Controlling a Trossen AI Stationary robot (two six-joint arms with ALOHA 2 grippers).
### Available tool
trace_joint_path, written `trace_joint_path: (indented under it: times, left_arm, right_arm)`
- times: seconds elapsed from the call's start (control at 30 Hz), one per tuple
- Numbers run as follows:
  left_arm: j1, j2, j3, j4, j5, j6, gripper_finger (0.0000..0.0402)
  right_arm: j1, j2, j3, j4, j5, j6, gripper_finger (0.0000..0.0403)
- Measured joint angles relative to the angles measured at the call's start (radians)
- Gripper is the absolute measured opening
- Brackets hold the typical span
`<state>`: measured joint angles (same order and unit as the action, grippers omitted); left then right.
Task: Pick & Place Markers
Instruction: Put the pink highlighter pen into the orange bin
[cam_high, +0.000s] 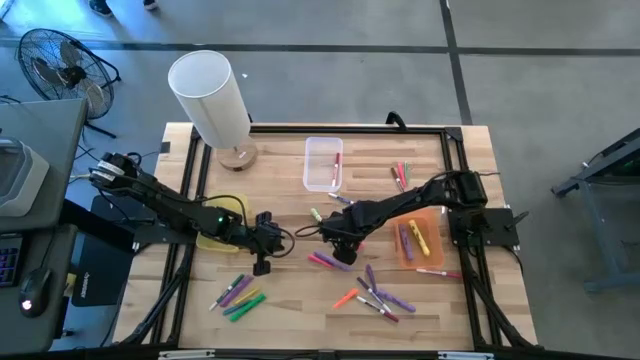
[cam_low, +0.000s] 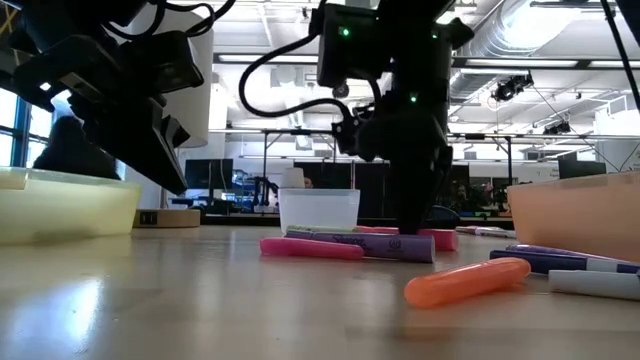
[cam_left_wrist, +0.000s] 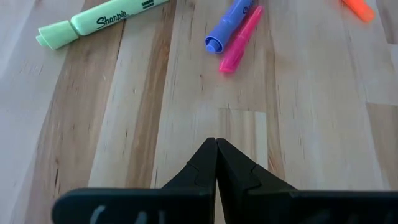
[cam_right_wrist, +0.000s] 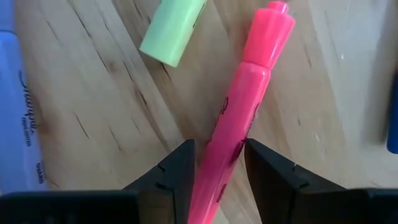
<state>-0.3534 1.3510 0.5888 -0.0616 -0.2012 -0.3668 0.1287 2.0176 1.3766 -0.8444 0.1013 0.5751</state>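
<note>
Pink marker (cam_right_wrist: 239, 124) fills the right wrist view, lying on the wood between the spread fingers of the right gripper (cam_right_wrist: 219, 165) — straddled, not pinched, probably lined up for a grab. Beside it lie a green marker (cam_right_wrist: 172, 28) and a purple one (cam_right_wrist: 18, 93). Left gripper (cam_left_wrist: 216, 163), pressed together and empty, hovers lower-left of centre — more markers (cam_high: 240, 295) scattered nearby.

The right tool (cam_right_wrist: 214, 165) sits around one marker (cam_right_wrist: 239, 118) at the middle of the bench (cam_high: 290, 300); more markers (cam_high: 375, 295) lie at 5 o'clock.
</note>
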Motion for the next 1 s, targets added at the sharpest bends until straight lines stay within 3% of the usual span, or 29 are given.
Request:
trace_joint_path:
  times: [0.23,0.5,0.6,0.77,1.0]
  left_arm:
    - [0.000,0.000,0.000,0.000,-0.003,0.000,0.0000]
    - [0.000,0.000,0.000,0.001,-0.003,0.000,0.0000]
    - [0.000,0.000,0.000,0.001,-0.003,0.000,0.0000]
    - [0.000,0.000,0.000,0.003,-0.003,0.000,0.0000]
    - [0.000,0.000,0.000,0.009,-0.002,0.000,0.0000]
  right_arm:
    - [0.000,0.020,0.001,-0.008,0.010,0.014,0.0124]
    - [0.002,0.066,0.006,-0.007,-0.026,0.030,0.0059]
    - [0.002,0.058,0.004,-0.007,-0.026,0.037,0.0056]
    - [0.003,0.002,-0.004,-0.039,-0.002,0.077,0.0056]
    - [0.030,-0.167,-0.003,-0.213,0.122,0.194,0.0061]
